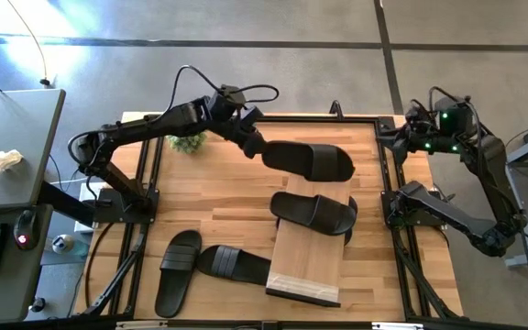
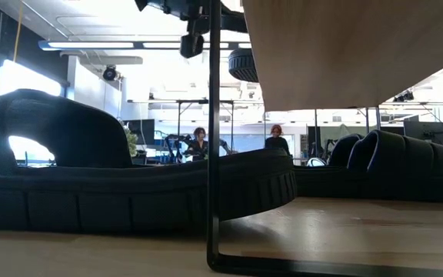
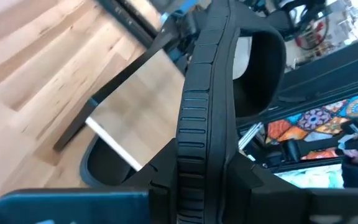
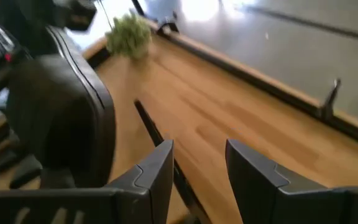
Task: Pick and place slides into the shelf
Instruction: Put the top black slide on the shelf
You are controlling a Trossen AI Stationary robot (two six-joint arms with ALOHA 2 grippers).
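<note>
One slide (held aloft) lies crosswise.

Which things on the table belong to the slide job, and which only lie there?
Belong to the job:
- slide held up by the left gripper
- slide at the shelf's far end
- two slides on the table
- shelf
- right gripper, open, empty, drawn back at the table's right edge

Only lying about:
- green plant

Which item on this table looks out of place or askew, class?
One slide lies crosswise on the shelf end instead of lined up along it. Another slide hangs in the air, gripped by the left pincer.
</note>
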